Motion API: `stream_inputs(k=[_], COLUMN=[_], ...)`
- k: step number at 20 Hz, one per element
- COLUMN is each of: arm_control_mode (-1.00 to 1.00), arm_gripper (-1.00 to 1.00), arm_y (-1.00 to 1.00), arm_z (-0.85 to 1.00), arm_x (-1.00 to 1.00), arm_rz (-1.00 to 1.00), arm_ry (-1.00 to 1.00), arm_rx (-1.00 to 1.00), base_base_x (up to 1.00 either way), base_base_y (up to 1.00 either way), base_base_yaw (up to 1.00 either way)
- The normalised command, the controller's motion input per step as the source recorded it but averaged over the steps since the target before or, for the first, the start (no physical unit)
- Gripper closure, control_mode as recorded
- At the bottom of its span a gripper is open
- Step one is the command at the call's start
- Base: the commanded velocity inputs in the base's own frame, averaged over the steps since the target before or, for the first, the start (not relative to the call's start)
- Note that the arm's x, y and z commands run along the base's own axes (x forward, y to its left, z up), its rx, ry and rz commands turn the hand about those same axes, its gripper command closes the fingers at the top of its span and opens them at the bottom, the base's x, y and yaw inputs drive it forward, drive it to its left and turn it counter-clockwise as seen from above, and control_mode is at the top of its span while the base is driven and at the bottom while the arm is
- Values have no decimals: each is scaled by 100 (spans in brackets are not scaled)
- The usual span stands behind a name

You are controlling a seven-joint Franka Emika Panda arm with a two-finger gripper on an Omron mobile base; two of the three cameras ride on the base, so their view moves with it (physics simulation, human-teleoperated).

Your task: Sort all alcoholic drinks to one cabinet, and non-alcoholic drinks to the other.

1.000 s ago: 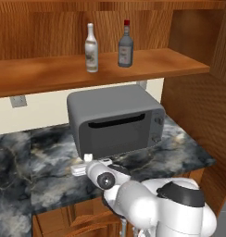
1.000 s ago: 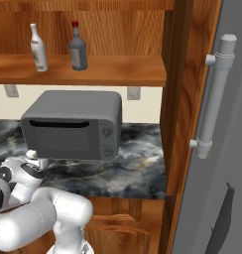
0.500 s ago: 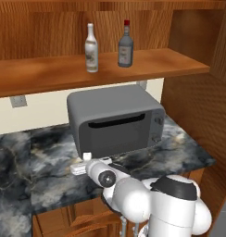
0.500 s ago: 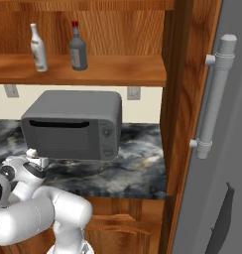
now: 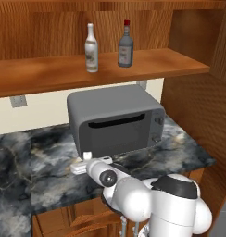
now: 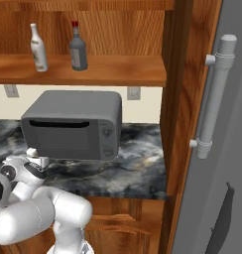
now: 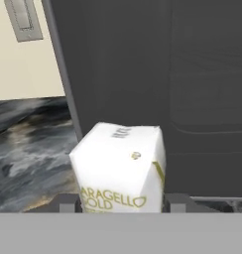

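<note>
The carton (image 7: 120,168), a small cream-coloured box with gold lettering, sat between the two dark fingertips of the gripper (image 7: 120,203), whose jaws stood about half open and pressed against its sides; from where I stood it looked gripped, though I could not tell whether it had left the counter. Over the last second almost nothing had changed at the hand: the jaws kept the same width, the carton stayed low in front of the grey microwave (image 5: 116,121), just above or on the dark marbled countertop (image 5: 40,180), and only the white arm's bulky elbow drifted slightly. To me that meant the grasp had settled and the carrying was about to begin, not that anything had gone wrong. Behind the microwave ran a cream wall with a pale outlet plate (image 7: 24,20). Higher up, on the long reddish-brown shelf board of the wall cabinet (image 5: 50,74), the slim white bottle (image 5: 91,48) and the squat dark bottle (image 5: 126,44) with its red cap stood upright, near each other but apart, so the alcoholic half looked done. The carton belonged in the other cabinet, and would need lifting clear of the microwave first.
</note>
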Motion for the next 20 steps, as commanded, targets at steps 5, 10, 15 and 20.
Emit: stream_inputs(k=[5,10,15,20], arm_control_mode=[-100,-100,-100,-100], arm_gripper=[100,100,100,100], arm_y=[0,0,0,0], arm_z=[26,32,45,53], arm_x=[-11,-25,-38,-46], arm_rz=[-1,-3,-4,-7], arm_ry=[4,8,7,6], arm_rx=[0,0,0,-3], base_base_x=[0,0,0,0], base_base_y=[0,0,0,0], base_base_yaw=[0,0,0,0])
